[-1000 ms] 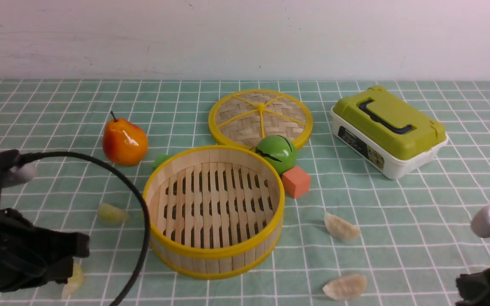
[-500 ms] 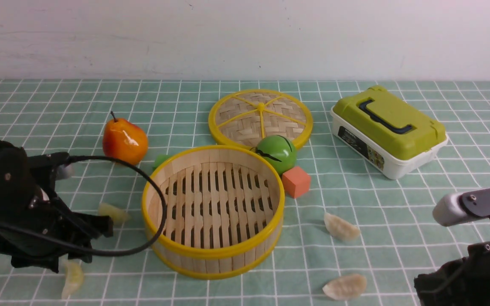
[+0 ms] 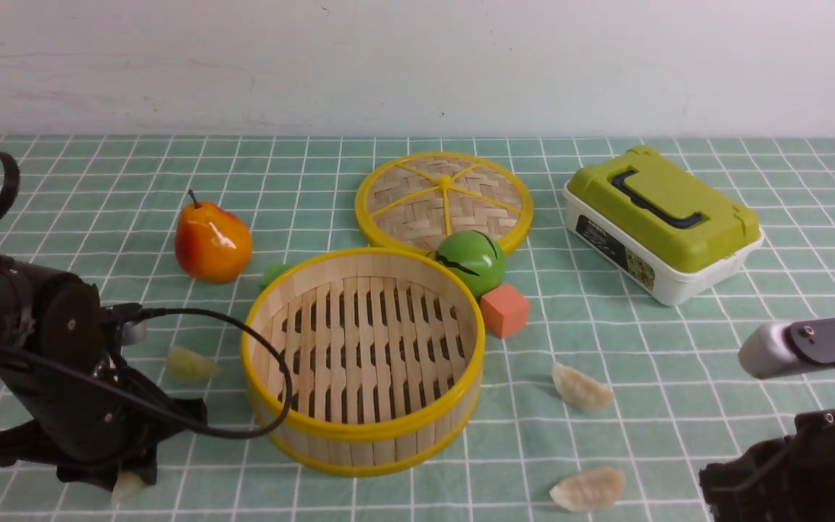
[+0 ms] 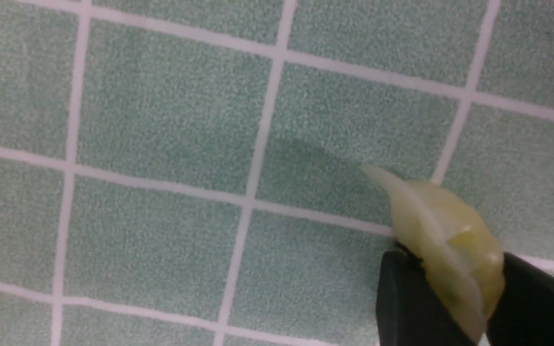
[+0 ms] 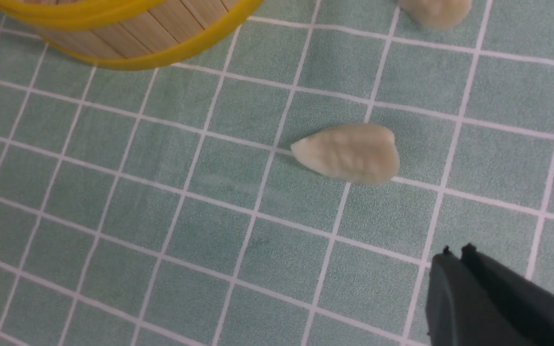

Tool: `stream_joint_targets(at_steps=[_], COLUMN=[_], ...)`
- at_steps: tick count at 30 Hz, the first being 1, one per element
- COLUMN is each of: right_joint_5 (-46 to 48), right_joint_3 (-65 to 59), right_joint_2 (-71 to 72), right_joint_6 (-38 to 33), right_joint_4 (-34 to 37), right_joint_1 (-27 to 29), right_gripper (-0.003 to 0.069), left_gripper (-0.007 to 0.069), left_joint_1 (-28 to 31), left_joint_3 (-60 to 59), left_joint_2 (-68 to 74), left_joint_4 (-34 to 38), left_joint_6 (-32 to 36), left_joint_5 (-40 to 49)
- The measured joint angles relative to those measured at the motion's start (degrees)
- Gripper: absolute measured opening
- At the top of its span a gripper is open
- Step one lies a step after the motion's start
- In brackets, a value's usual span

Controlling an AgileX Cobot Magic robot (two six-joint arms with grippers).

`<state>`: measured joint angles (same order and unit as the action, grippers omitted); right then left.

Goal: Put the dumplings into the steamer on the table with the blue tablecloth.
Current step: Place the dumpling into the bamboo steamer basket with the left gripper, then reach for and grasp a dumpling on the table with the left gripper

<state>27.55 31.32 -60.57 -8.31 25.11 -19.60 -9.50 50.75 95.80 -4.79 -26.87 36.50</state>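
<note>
The steamer [image 3: 363, 435], round bamboo with yellow rims, stands empty mid-table on the blue tablecloth [image 3: 678, 362]. My left gripper [image 4: 452, 257] is down at the near left, shut on a pale green dumpling [image 4: 445, 226] that touches the cloth; its tip shows under the arm [image 3: 126, 487]. A second green dumpling [image 3: 189, 364] lies left of the steamer. Two off-white dumplings [image 3: 580, 388] [image 3: 589, 489] lie to its right. My right gripper [image 5: 455, 250] is shut and empty, a short way from the nearer off-white dumpling [image 5: 349, 153].
Behind the steamer lie its woven lid [image 3: 444, 199], a green ball [image 3: 472, 261], an orange cube [image 3: 504, 309] and a small green piece [image 3: 272, 274]. A pear [image 3: 212, 243] stands at the back left, a green-lidded box [image 3: 660, 221] at the back right.
My left arm swung over the near-left green dumpling and came down; its jaws opened, then closed on it. The right arm moved further into view from the lower right.
</note>
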Motion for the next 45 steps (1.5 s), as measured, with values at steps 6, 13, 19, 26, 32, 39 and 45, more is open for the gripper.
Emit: stream_joint_targets(at_steps=[6,13,19,26,32,39,45], right_joint_5=[-1.16,-1.55,0.49,2.32,2.32,2.32,2.09], right_joint_3=[0.0,0.0,0.0,0.0,0.0,0.0,0.0], right_joint_2=[-0.13,-0.21,-0.21,-0.21,-0.21,-0.21,-0.21], right_joint_6=[0.0,0.0,0.0,0.0,0.0,0.0,0.0], right_joint_4=[0.0,0.0,0.0,0.42,0.54,1.26,1.27], right_joint_1=[0.0,0.0,0.0,0.0,0.0,0.0,0.0], right_gripper=[0.0021,0.0022,0.0024,0.0033,0.0041,0.0043,0.005], left_gripper=[0.0197,0.0197,0.0197,0.0251,0.0428,0.0469,0.0469], left_joint_1=[-2.5,-11.1,-13.18,-13.06,-13.06,-13.06,-13.06], left_joint_3=[14.67,26.82,27.72,27.72,28.13,31.33,26.68], left_joint_2=[-4.35,-0.86,9.52,15.98,14.28,4.18,0.68], left_joint_4=[9.2,19.33,18.84,17.95,17.79,3.85,-12.5], left_joint_6=[8.06,15.12,10.49,7.54,7.37,6.31,-5.29], left_joint_5=[8.2,4.8,-3.52,-6.13,-2.62,11.39,13.55])
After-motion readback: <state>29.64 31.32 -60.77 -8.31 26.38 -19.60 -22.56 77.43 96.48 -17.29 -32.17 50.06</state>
